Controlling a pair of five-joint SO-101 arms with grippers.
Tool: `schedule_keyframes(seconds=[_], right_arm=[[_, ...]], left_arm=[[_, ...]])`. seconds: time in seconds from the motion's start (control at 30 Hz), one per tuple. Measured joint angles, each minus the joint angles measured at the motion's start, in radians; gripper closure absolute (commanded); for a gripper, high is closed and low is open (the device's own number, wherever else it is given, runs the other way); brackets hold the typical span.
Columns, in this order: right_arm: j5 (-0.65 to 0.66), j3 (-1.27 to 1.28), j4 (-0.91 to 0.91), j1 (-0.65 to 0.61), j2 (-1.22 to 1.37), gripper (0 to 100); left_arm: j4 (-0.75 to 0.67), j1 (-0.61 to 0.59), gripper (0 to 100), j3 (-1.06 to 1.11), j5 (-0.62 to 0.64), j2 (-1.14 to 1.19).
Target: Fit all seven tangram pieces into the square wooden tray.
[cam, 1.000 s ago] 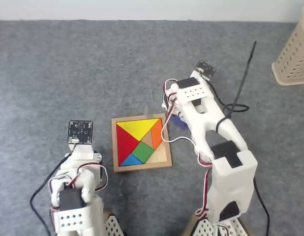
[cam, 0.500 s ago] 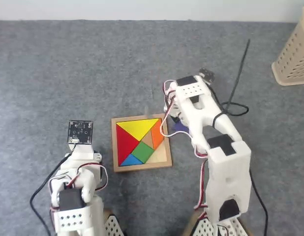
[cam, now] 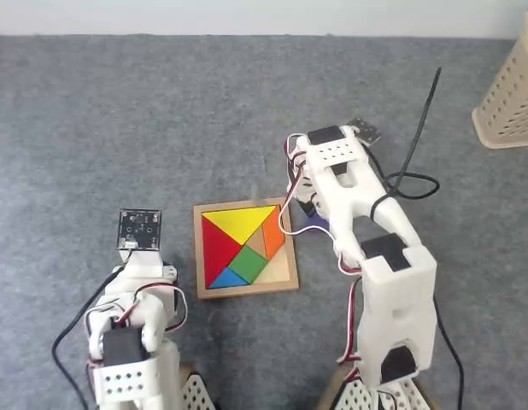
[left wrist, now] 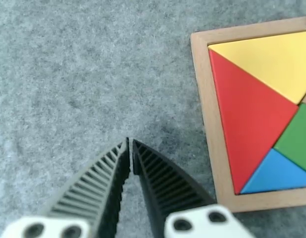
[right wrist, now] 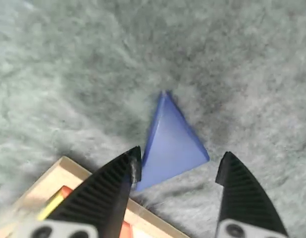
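- Right tool (right wrist: pixel 181 154), jaws wide, straddles the blue triangle (right wrist: pixel 170 136) on the carpet (cam: pixel 119 111) just outside the tray (cam: pixel 290 272), apparently ready to grasp it.
- Left tool (left wrist: pixel 129 144), jaws closed, rests idle beside the tray.

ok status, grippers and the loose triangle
Left gripper shut, beside tray. Right gripper open over blue triangle, lying on carpet outside tray corner. Nothing seen in the way.

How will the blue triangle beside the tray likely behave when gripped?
The blue triangle looks like a stiff, flat, light piece, so it probably won't bend. Its slanted edges may let it slip or turn as the open right gripper closes. Resting on the fuzzy carpet, it should not roll.
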Motion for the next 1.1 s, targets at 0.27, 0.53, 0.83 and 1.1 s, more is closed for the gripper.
schedule_keyframes(seconds=[0.27, 0.53, 0.83, 1.1], right_arm=[[0.135, -0.006, 0.008, 0.026, 0.040, 91.6], [0.199, -0.021, 0.032, 0.046, 0.041, 92.2], [0.354, 0.026, 0.084, 0.003, -0.049, 96.8], [0.466, 0.433, -0.147, -0.112, -0.388, 96.7]], left_arm=[[0.000, 0.000, 99, 0.000, 0.000, 0.000], [0.000, 0.000, 99, 0.000, 0.000, 0.000], [0.000, 0.000, 99, 0.000, 0.000, 0.000], [0.000, 0.000, 99, 0.000, 0.000, 0.000]])
